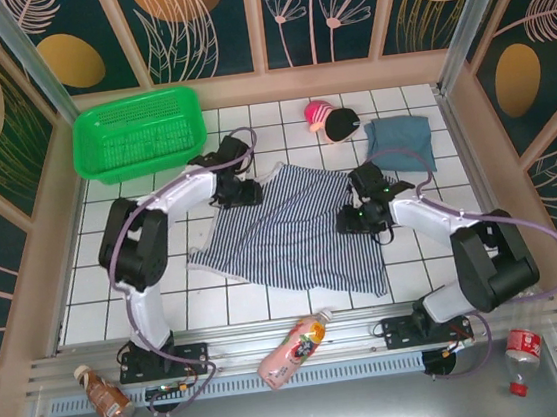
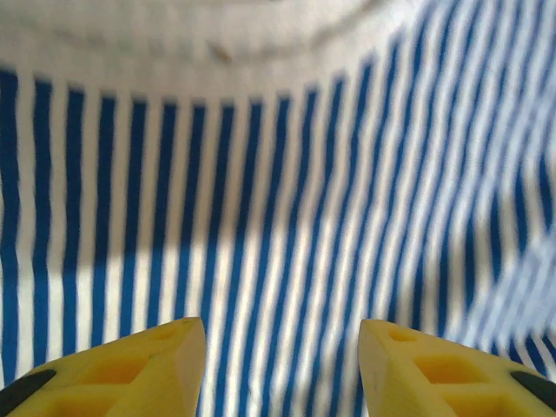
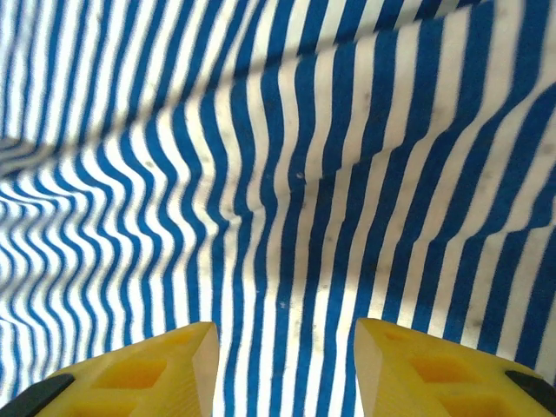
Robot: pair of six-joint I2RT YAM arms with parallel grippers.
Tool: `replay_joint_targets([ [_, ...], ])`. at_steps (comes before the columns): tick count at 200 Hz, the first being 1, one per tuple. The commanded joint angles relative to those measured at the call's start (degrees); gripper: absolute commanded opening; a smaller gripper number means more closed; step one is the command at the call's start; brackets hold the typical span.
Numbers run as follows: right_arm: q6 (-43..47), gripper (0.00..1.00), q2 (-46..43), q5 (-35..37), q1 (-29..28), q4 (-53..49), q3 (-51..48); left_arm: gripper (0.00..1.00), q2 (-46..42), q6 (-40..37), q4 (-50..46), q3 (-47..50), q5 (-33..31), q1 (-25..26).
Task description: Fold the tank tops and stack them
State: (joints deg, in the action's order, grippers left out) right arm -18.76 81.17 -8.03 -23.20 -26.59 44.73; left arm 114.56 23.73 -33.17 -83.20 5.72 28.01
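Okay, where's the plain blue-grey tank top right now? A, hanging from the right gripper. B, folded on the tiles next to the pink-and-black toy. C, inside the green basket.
B: the blue-grey tank top lies folded on the tiles, beside the toy.

The striped tank top (image 1: 291,232) is showing as soft, matt cloth, rippling at the middle of the table (image 1: 89,311), whose white tiles are looking smooth and faintly glossy. The blue-grey tank top (image 1: 400,142), at the far right corner, is appearing matt too. The green basket (image 1: 139,134), at the far left corner, is presenting perforated, slightly shiny plastic. The left gripper (image 2: 280,334) is showing fingers (image 2: 130,373) of matt yellow plastic.
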Motion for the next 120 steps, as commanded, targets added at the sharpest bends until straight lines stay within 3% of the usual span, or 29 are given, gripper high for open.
replay_joint_targets([
  [1,-4.8,0.46,-2.2,-0.3,0.9,3.3,0.8,0.50,6.4,-4.7,0.8,-4.2,-6.0,-1.3],
  [29,-7.4,0.47,-0.5,-2.6,1.2,7.2,-0.8,0.50,8.6,-5.2,1.1,-3.2,-8.7,-3.2],
  [72,-9.0,0.48,2.2,-3.1,1.2,11.4,-4.6,0.50,4.5,-3.4,1.6,6.0,-11.4,-7.4],
  [120,-9.1,0.49,4.0,-1.5,0.3,11.8,-5.9,0.51,0.2,-0.9,2.2,12.9,-12.8,-8.4],
])
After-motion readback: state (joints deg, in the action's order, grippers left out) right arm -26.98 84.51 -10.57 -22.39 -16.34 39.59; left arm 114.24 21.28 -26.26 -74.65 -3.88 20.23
